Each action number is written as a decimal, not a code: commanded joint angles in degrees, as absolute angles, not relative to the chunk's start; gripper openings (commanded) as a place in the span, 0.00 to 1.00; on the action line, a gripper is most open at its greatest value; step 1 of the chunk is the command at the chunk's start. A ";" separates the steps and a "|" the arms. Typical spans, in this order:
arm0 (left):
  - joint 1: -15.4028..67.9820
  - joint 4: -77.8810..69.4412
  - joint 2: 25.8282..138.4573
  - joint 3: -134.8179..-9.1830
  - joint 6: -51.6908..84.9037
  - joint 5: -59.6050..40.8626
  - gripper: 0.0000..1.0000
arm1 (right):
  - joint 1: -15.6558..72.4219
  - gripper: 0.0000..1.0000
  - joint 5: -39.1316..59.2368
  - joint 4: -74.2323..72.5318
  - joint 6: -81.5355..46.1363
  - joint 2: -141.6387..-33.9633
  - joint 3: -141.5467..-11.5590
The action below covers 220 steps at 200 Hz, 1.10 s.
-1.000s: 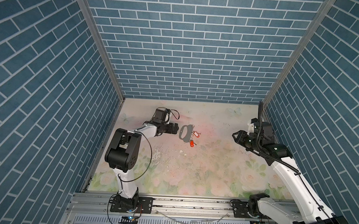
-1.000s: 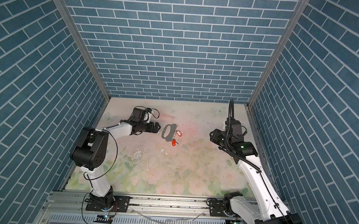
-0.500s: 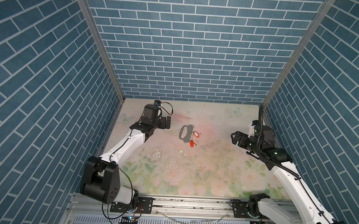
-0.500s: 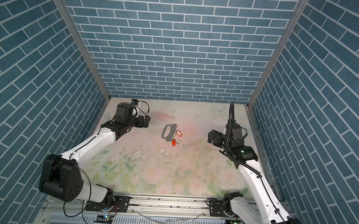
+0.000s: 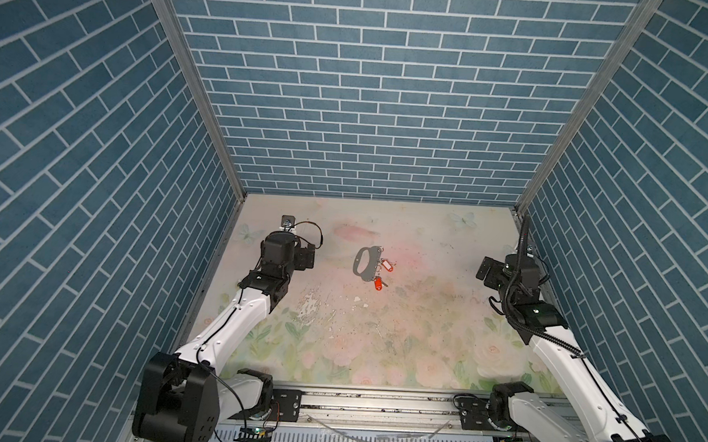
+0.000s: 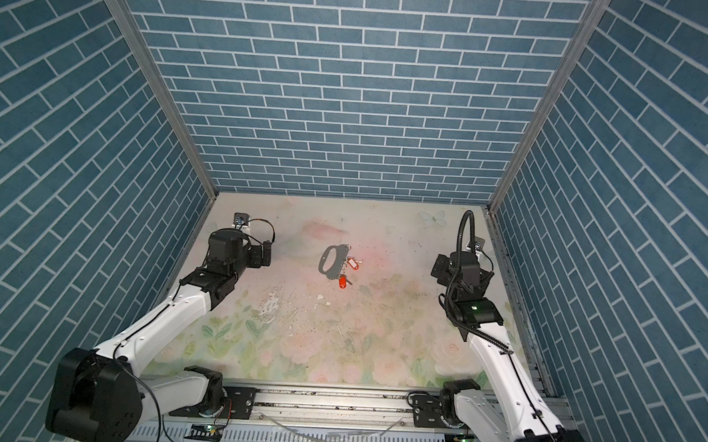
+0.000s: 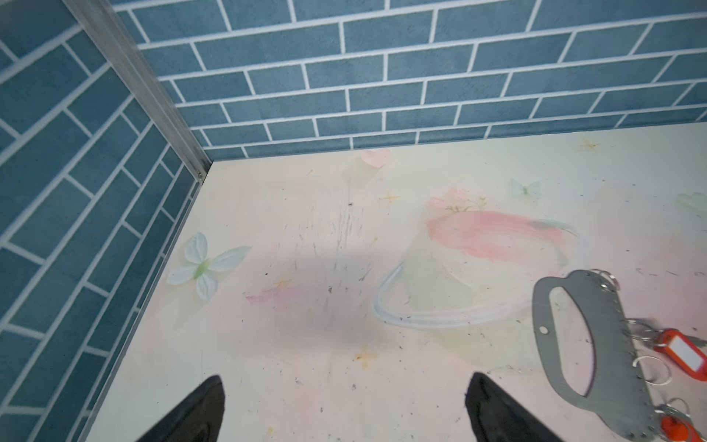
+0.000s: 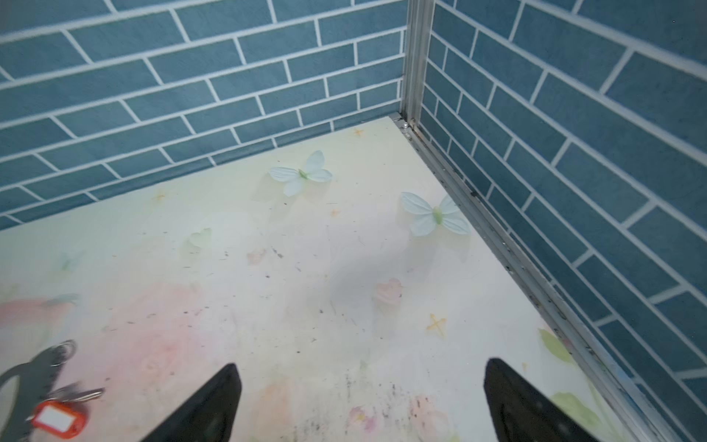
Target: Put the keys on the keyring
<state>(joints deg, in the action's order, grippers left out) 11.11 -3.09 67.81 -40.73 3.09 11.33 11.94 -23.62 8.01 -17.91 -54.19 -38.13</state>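
The keyring [image 5: 361, 263] [image 6: 328, 260], a dark grey flat oval loop, lies on the floral tabletop at mid-back. Two keys with orange-red tags lie at its ringed edge, one showing a white label [image 5: 387, 266] [image 6: 355, 263], the other nearer the front [image 5: 378, 284] [image 6: 343, 282]. The left wrist view shows the keyring [image 7: 612, 329] and both tags [image 7: 683, 354] [image 7: 676, 428]; the right wrist view shows the keyring [image 8: 26, 377] and one tag [image 8: 57, 419]. My left gripper [image 5: 307, 256] [image 7: 344, 382] is open and empty, left of the keyring. My right gripper [image 5: 487, 272] [image 8: 363, 369] is open and empty, far to its right.
Blue brick-pattern walls close in the table on three sides, with metal corner posts [image 5: 193, 84] [image 5: 574, 104]. A metal rail [image 5: 376, 402] runs along the front edge by both arm bases. The tabletop [image 5: 379, 348] is scuffed and speckled near the middle.
Both arms have drawn back from the keyring, the left toward the left wall, the right toward the right wall. Keyring and keys have stayed put.
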 commanded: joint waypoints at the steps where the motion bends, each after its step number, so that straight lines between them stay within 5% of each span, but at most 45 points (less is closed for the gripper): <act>1: 8.62 -13.51 66.61 -35.72 2.73 10.41 0.99 | 10.07 0.99 -27.33 -8.78 -8.17 -54.49 -31.11; 81: 6.21 -40.36 71.49 -20.44 -4.17 14.78 0.99 | 1.70 0.99 -14.98 -25.96 -5.66 -61.84 -22.35; 131: 3.08 -62.73 88.84 -16.68 -5.27 5.13 0.99 | -3.26 0.99 -7.34 -38.59 -5.28 -70.87 -20.08; 187: 2.59 -50.14 87.68 -21.87 -3.65 6.73 0.99 | -4.66 0.99 4.34 -62.77 -4.11 -89.58 -16.98; 220: 2.55 -49.32 87.30 -22.00 -3.52 6.99 0.99 | -4.75 0.99 8.35 -50.93 -2.78 -88.81 -22.25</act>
<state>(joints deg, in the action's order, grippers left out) 2.92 -50.24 87.44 -21.76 -3.97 6.37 -4.58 3.31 -47.97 -5.48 -88.58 -19.64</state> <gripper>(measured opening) 0.994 0.989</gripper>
